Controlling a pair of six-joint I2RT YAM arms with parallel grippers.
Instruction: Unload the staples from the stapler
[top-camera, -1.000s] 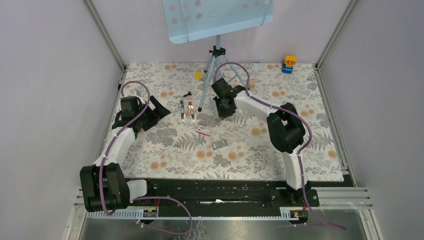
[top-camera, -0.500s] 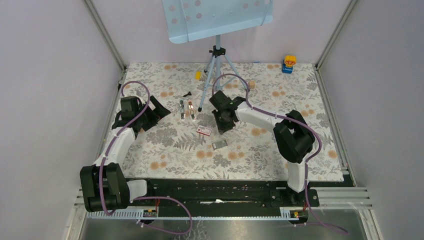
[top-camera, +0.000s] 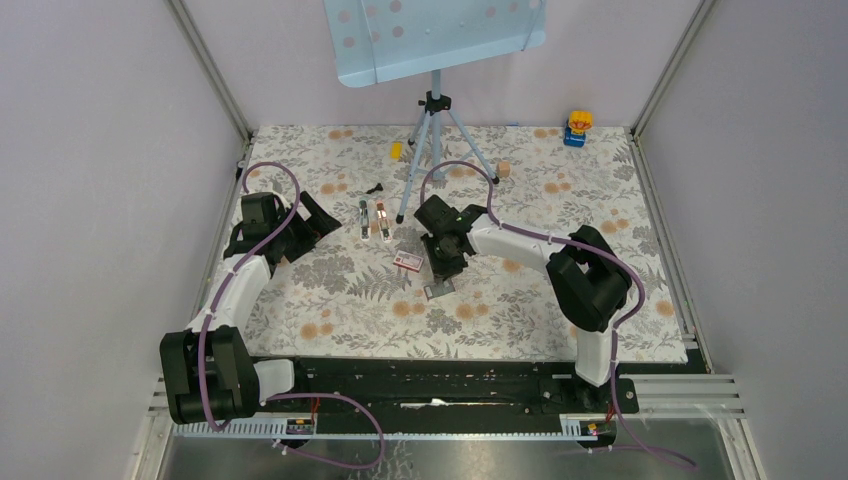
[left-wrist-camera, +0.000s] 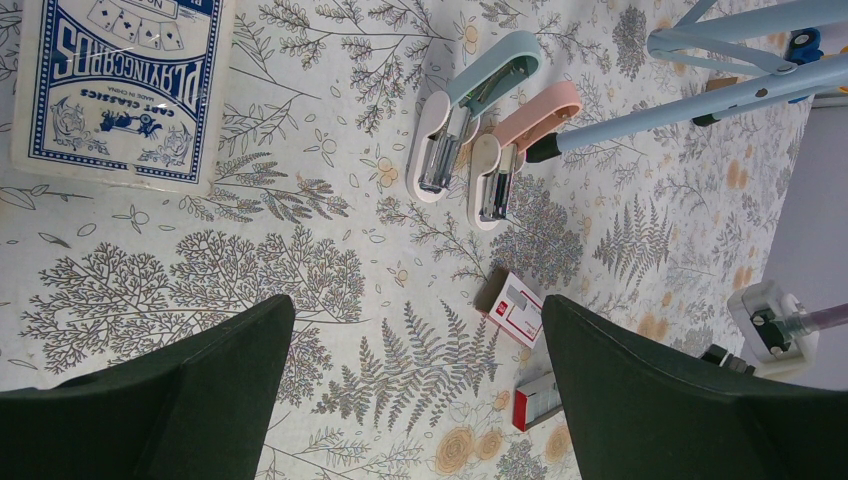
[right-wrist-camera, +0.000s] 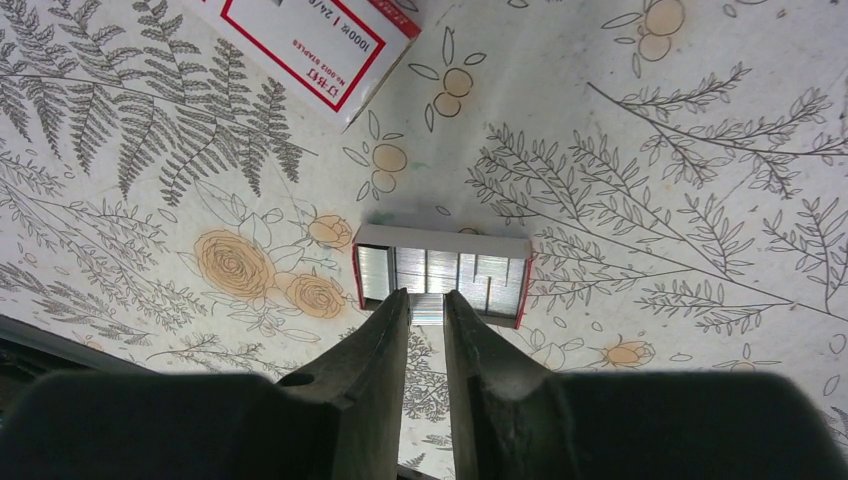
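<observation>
The right gripper (right-wrist-camera: 425, 305) has its jaws drawn narrow over the near edge of an open tray (right-wrist-camera: 440, 272) packed with rows of staples. Whether they pinch a strip I cannot tell, and the staple box (right-wrist-camera: 310, 45) nearby is cut off at the top of that view. The left gripper (left-wrist-camera: 415, 400) hangs with jaws wide, holding nothing, and beyond it a green stapler (left-wrist-camera: 490, 75) and a pink stapler (left-wrist-camera: 530, 118) lie opened side by side, just beside a tripod leg (left-wrist-camera: 700, 105).
</observation>
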